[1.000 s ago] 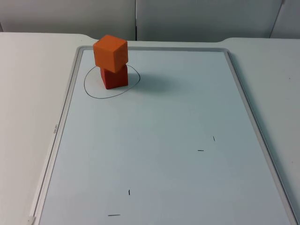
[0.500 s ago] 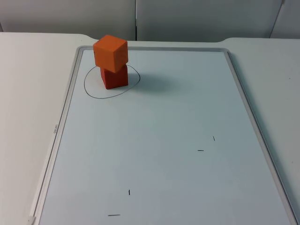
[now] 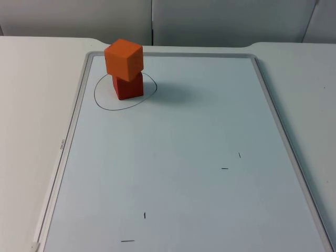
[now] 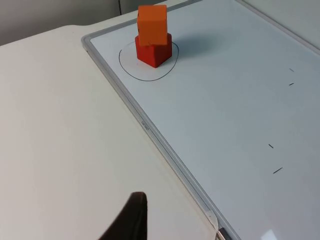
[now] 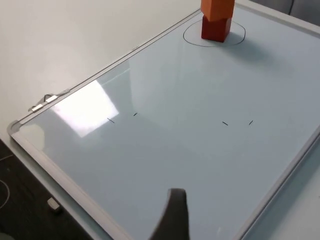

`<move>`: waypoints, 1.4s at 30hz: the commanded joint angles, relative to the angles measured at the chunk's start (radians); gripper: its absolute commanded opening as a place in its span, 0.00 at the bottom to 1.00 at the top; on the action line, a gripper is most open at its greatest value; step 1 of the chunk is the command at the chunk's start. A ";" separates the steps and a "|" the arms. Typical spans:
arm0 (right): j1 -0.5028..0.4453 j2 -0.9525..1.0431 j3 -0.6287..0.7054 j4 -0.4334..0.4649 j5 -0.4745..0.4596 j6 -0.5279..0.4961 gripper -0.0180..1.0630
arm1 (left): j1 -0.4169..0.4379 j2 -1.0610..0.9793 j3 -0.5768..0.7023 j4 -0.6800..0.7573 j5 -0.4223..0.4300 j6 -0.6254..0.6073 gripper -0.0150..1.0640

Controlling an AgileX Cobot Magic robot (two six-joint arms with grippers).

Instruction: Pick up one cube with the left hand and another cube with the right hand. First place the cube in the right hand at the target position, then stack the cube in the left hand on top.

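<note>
The orange cube (image 3: 124, 58) sits on the red cube (image 3: 128, 87), slightly twisted, inside the drawn target circle (image 3: 100, 100) at the far left of the whiteboard (image 3: 210, 131) on the desk (image 3: 31, 105). Judged complete; no move remains.

The stack lies well ahead of both end effectors, nearer the left arm. Left end effector (image 4: 131, 220) over bare desk, right end effector (image 5: 175, 215) over the whiteboard; whether either is apart or together cannot be told.

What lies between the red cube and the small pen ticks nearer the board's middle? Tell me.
Nothing: in the top view, bare whiteboard runs from the red cube, under the orange cube, to the ticks.
</note>
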 commanded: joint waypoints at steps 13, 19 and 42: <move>-0.001 -0.003 0.008 0.000 -0.014 0.022 0.84 | -0.004 -0.004 0.004 -0.002 -0.014 -0.006 0.99; -0.001 -0.003 0.008 -0.026 -0.014 0.052 0.99 | -0.004 -0.004 0.004 -0.002 -0.014 -0.006 0.99; -0.001 -0.003 0.008 -0.033 -0.014 0.070 0.99 | -0.004 -0.004 0.004 -0.002 -0.014 -0.006 0.99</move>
